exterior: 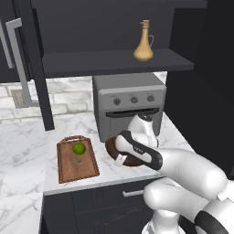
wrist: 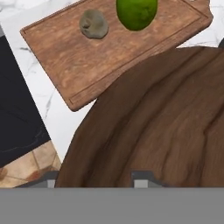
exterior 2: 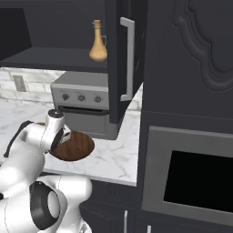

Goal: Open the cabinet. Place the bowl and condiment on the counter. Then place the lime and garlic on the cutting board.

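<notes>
The gripper [exterior: 122, 157] sits low over the wide dark brown wooden bowl [exterior 2: 73, 146] at centre frame, on the white marble counter [exterior 2: 116, 157] — whether its jaws are parted cannot be told. A straight lift should clear the rim. The tan-amber bottle [exterior: 143, 42] waits on the dark cabinet [exterior: 114, 61] shelf above; bright green lime [wrist: 136, 13] and beige garlic [wrist: 93, 24] lie on the reddish-brown cutting board [wrist: 78, 65].

Place: a home kitchen
Signs: marble counter [exterior: 27, 137], toaster oven [exterior: 130, 103], dark cabinet [exterior: 114, 61], cutting board [exterior: 77, 164]
</notes>
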